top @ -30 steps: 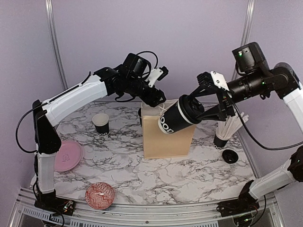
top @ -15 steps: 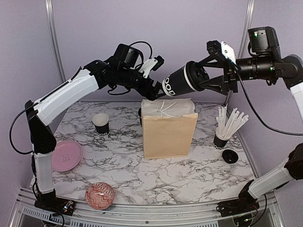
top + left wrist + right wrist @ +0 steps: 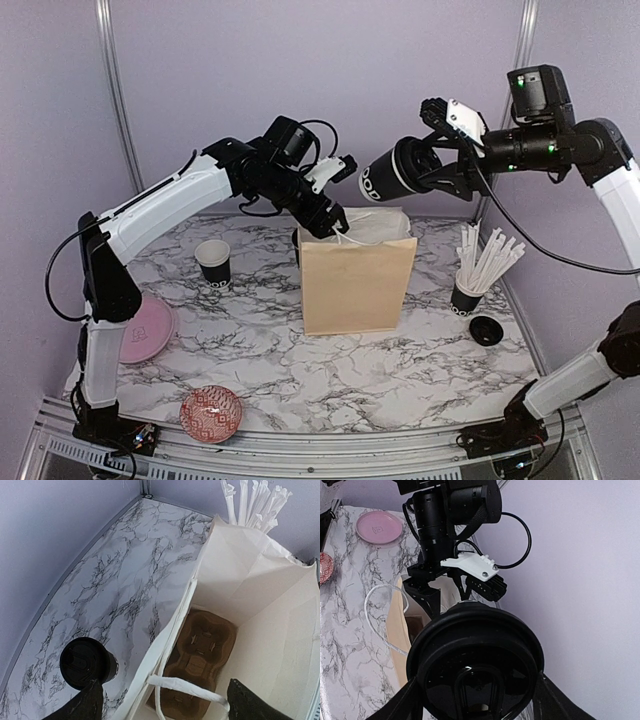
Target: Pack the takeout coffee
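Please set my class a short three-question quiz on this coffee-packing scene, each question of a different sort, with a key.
1. True or false: the lidded black paper cup in the right gripper already sits inside the brown paper bag.
2. What lies at the bottom of the bag? A) white straws B) a brown cardboard cup carrier C) a pink plate
3. Fill in: the open black paper cup stands on the marble table on the ____ arm's side of the bag.

Key: 1 false, it is held in the air above the bag; 2 B; 3 left.
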You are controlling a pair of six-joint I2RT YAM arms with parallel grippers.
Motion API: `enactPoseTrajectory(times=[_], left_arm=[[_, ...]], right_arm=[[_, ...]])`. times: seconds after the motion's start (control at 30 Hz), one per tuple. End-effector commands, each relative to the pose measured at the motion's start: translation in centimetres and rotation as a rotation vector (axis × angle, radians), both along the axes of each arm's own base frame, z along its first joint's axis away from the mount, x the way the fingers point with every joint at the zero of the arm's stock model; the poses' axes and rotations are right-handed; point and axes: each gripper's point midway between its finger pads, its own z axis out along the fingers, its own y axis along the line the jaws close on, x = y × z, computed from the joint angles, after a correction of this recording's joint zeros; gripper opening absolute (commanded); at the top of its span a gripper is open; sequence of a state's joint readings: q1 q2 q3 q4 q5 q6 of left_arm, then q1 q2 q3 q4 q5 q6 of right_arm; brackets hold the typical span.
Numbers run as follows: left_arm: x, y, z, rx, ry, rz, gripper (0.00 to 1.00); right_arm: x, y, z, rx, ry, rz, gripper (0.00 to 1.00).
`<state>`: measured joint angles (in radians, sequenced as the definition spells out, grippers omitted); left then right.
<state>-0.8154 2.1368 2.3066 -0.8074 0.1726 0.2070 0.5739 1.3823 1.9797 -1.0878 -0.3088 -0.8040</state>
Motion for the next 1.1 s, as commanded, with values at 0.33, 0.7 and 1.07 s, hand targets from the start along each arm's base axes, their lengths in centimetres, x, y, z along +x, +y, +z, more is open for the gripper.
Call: enactPoseTrajectory(times=[0.33,0.7,1.07], left_arm=[[-1.9,0.6,-0.1,0.053,0.008,-0.112,0.42],[-2.5,0.3,1.0,0.046,-0.031,-0.153,0.0],[-6.2,1.3,3.6,0.195,-0.252,-0.163,0.0]], right_arm=[[2.3,0.7,-3.3,-0.051,0.045,-0.021,0.52],[1.7,0.2,-5.3,-0.105,0.078,-0.014,0.51],[-0.7,0.6,-7.9,-0.229,0.155,0.151,0.51]])
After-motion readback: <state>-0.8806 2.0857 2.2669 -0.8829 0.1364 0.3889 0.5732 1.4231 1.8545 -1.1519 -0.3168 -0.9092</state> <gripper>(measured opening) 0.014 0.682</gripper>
